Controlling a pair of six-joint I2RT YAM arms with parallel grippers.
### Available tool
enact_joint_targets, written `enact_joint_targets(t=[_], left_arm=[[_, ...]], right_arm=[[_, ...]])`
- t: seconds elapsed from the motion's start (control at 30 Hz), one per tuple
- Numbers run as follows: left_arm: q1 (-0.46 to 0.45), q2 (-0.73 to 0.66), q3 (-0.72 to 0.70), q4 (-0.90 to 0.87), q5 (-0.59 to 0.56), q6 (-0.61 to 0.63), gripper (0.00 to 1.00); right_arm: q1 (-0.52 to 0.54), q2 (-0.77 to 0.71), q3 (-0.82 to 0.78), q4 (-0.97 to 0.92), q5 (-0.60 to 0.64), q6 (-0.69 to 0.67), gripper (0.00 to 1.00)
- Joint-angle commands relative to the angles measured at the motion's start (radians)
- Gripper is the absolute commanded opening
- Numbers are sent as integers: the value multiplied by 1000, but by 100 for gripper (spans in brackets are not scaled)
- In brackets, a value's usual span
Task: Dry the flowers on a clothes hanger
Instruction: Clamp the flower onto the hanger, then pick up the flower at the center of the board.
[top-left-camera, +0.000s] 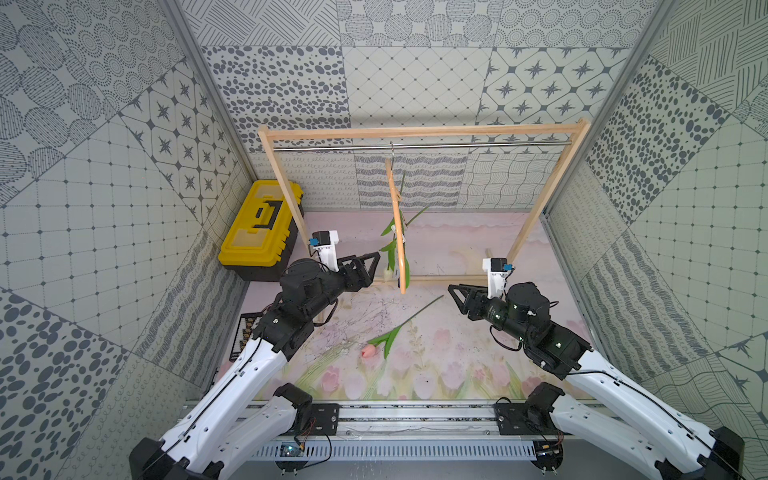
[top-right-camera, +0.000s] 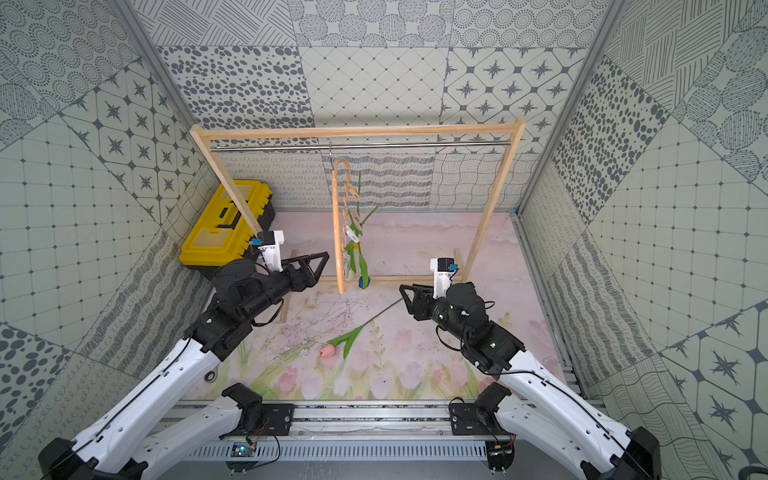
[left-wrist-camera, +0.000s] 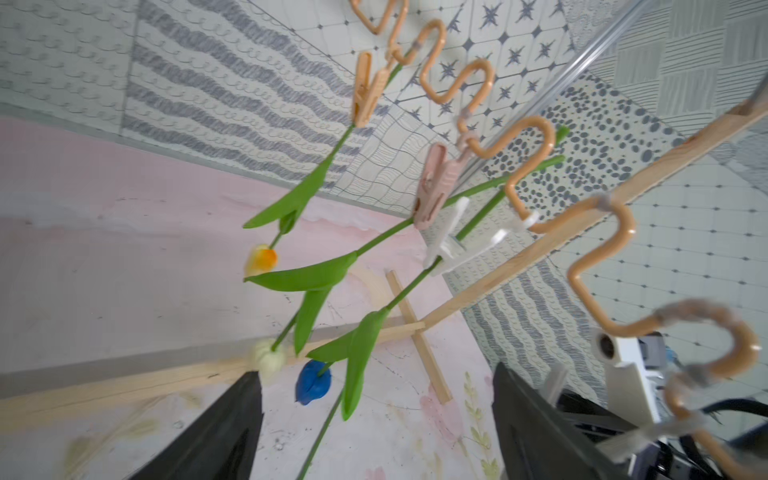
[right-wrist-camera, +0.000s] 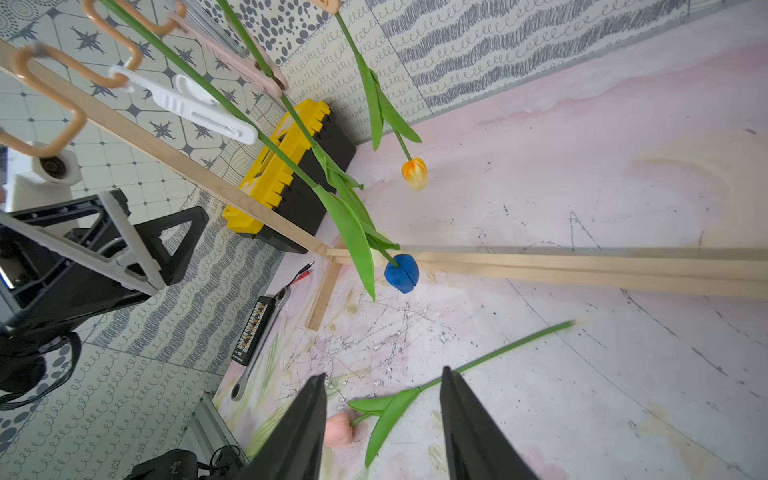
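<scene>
Back of the cell, mid-frame: clothes hanger (top-left-camera: 399, 241) hooked on the steel rod (top-left-camera: 457, 144) of the wooden frame (top-left-camera: 415, 132), turned nearly edge-on in both top views, hanging clear of the mat (top-left-camera: 457, 365)

Flowers: three hang head-down from the wavy rail (left-wrist-camera: 532, 164)
- yellow tulip (left-wrist-camera: 261, 259) on a tan clip (left-wrist-camera: 365, 91), farthest back
- cream tulip (left-wrist-camera: 268, 357) on a pink clip (left-wrist-camera: 436, 187)
- blue tulip (left-wrist-camera: 313, 381) on a white clip (left-wrist-camera: 446, 245), lowest head, just above the frame's floor bar
- stems of the cream and blue ones cross near the clips; leaves overlap

Fourth flower: pink tulip (top-left-camera: 368, 352) flat on the mat, front of centre, well apart from the hanger. Head toward the robot, stem running up and away toward the right arm

Left gripper (top-left-camera: 372, 268): raised, level with the low end of the hanger, just beside it. Jaws spread wide, nothing between them; the left wrist view looks out between both fingers (left-wrist-camera: 232, 428) at the hung tulips

Right gripper (top-left-camera: 453, 297): on the opposite side of the hanger, near the pink tulip's stem tip. Jaws parted about halfway, empty; the right wrist view shows the pink tulip on the mat beyond the fingertips, untouched

Yellow toolbox (top-left-camera: 259, 226) sits at the back left corner, against the wall
</scene>
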Motion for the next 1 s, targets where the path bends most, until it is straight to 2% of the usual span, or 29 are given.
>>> enact_joint_targets(t=[0.0, 0.07, 0.13, 0.23, 0.37, 0.53, 0.67, 0.77, 0.97], left_arm=[[5, -48, 27, -492, -404, 86, 83], [5, -54, 13, -548, -392, 47, 69], [2, -69, -40, -534, -305, 35, 53], [-34, -85, -137, -472, -180, 18, 41], [-168, -28, -195, -410, -146, 15, 38], [-229, 110, -248, -292, -69, -51, 35], [-261, 212, -302, -148, -15, -68, 42], [-283, 312, -279, -82, 46, -41, 46], [-325, 459, -207, -26, 40, 40, 54]], right_arm=[[-4, -32, 4, -106, 66, 25, 50], [-4, -26, 16, -146, 83, 35, 48], [-4, -11, 28, -183, 98, 56, 47], [-5, 14, 44, -223, 114, 87, 45], [-12, 36, 64, -262, 126, 117, 45], [-27, 44, 72, -268, 119, 126, 44], [-34, 43, 61, -266, 110, 135, 43], [-36, 48, 53, -270, 97, 143, 42], [-40, 42, 38, -280, 85, 140, 41]])
